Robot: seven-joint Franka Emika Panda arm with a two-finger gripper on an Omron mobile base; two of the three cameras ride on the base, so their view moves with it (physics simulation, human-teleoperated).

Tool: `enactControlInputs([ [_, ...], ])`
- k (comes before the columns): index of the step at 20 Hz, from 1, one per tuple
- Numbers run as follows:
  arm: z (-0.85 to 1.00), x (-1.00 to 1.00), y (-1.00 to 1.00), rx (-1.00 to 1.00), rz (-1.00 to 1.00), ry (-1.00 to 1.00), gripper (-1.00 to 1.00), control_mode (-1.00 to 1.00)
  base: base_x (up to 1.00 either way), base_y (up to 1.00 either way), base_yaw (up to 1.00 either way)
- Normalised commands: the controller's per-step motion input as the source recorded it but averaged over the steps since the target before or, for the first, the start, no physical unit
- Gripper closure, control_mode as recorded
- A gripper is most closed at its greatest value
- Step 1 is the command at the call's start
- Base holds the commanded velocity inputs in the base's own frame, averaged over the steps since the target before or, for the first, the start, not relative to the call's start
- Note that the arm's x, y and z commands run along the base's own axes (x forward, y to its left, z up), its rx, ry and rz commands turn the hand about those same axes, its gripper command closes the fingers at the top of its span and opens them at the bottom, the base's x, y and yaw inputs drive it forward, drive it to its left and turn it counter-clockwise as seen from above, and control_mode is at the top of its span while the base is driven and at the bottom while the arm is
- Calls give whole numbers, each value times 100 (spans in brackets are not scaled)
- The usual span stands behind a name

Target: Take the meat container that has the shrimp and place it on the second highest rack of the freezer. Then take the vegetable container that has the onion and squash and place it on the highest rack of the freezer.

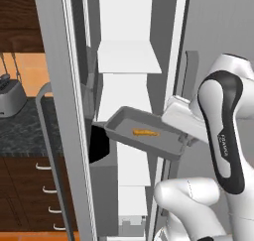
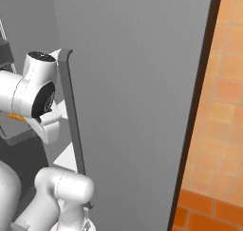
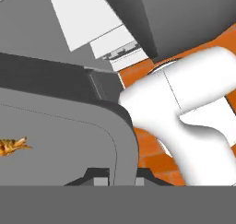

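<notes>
While I hover at the open tall grey freezer (image 1: 74,111):
grip: gripper (image 3: 117,178) clamped on deep grey rectangular tray's (image 1: 144,133) rim, orange shrimp (image 1: 145,132) inside
aim: second white shelf slab (image 1: 128,56) sits above and ahead; I'd lift first

Grey meat container (image 1: 124,126) with orange shrimp (image 1: 145,132), tilted, before the open freezer (image 1: 130,86).

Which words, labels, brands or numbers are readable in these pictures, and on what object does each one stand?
One small line of light lettering runs along the arm's black band in the left base view; it is too small and blurred to read.
The freezer, meat container and toaster bear no text.
</notes>
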Motion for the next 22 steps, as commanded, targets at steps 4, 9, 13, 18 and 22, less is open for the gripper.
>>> enactControlInputs([
  [4, 0, 21, 30, 0, -63, 0, 100, -100, 0, 0, 0],
  [9, 0, 37, 24, 0, -53, 0, 100, -100, 0, 0, 0],
  [13, 0, 82, 13, 0, -39, 4, 100, -100, 0, 0, 0],
  [18, -18, 66, 18, -5, -20, 1, 100, -100, 0, 0, 0],
  [22, -37, 52, 12, -10, -12, 0, 100, -100, 0, 0, 0],
])
